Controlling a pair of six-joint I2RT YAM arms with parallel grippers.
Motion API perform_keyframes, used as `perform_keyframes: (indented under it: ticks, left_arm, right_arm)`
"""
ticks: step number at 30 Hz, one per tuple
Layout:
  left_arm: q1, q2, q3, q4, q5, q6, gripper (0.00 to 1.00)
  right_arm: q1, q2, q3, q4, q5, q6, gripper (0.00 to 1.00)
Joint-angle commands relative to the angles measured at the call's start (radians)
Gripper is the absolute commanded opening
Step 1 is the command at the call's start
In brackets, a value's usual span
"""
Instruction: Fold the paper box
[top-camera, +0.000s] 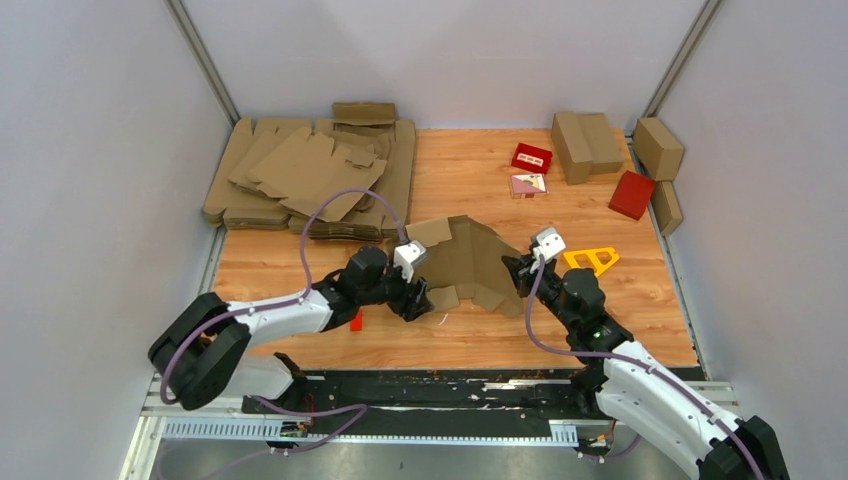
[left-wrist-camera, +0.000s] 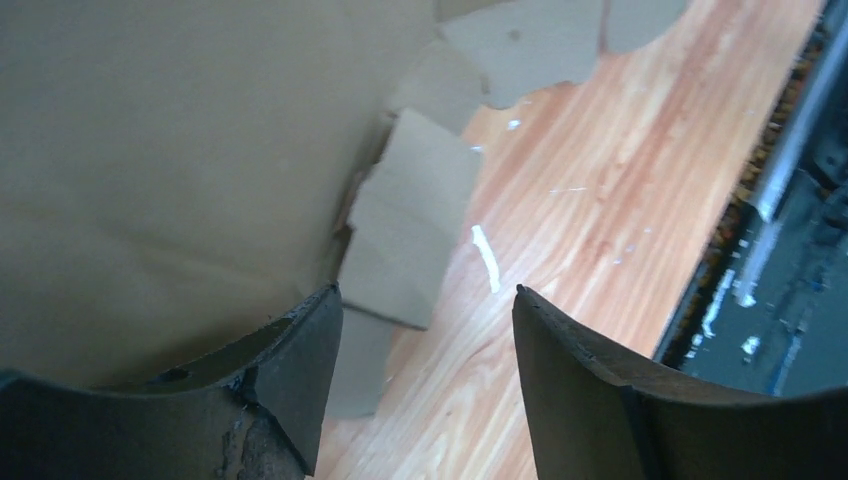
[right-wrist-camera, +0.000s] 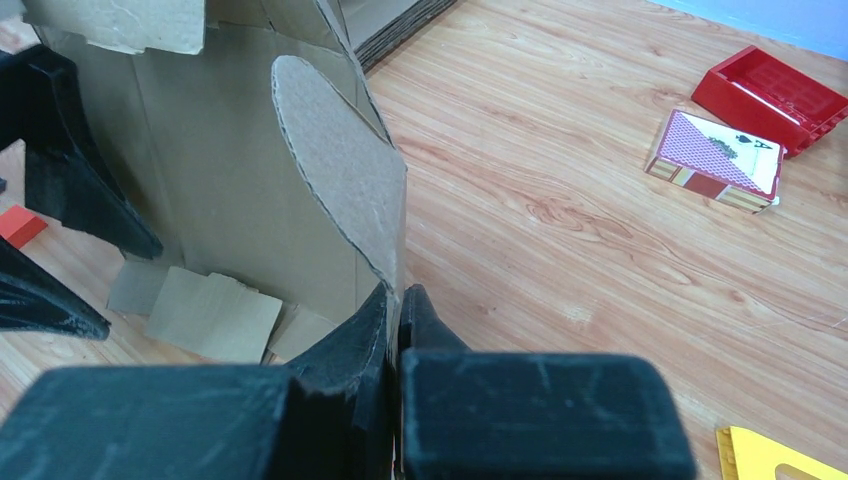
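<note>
Only right wrist and top external views show right gripper (right-wrist-camera: 395, 296) pinching paper box (right-wrist-camera: 220, 190)

Letter A on card pack (right-wrist-camera: 715, 160) (spade beside it).

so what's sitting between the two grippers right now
The paper box, half raised, spans the gap between the left gripper and the right gripper, which pinches its edge; clearest in the top view.

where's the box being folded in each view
Top external: box at the centre, partly raised.
Left wrist: box fills the upper left.
Right wrist: box stands in the left half.
Shared landmark: wooden table.
</note>
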Motion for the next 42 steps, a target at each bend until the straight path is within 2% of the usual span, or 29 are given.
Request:
perform_keyframes:
  ticks: [1,4,9,16,27,38,42]
  left_arm:
    - [-0.005,-0.099,-0.057,0.074,-0.224,0.008,0.72]
    - [-0.005,-0.061,-0.024,0.037,-0.206,0.023,0.73]
    - [-0.005,0.063,0.061,-0.038,-0.099,0.028,0.73]
    - [-0.005,0.143,0.119,-0.078,0.011,0.020,0.62]
    - [-0.004,0.053,-0.012,0.252,0.169,-0.084,0.60]
    - [-0.004,0.132,0.000,0.324,0.275,-0.137,0.56]
    - [-0.007,0.132,0.006,0.302,0.275,-0.124,0.56]
  right_arm:
    - [0.005,-0.012,0.004,-0.004,-0.006,-0.002,0.00]
    - [0.005,-0.014,0.005,-0.009,-0.009,-0.001,0.00]
    - [0.005,-0.024,0.002,-0.012,-0.007,0.000,0.00]
    - [0.005,-0.024,0.006,-0.020,-0.007,0.001,0.00]
    - [0.006,-0.017,0.008,-0.024,-0.001,0.006,0.00]
    - [0.005,-0.015,0.010,-0.026,-0.002,0.007,0.00]
    - [0.005,-0.016,0.011,-0.028,-0.001,0.009,0.00]
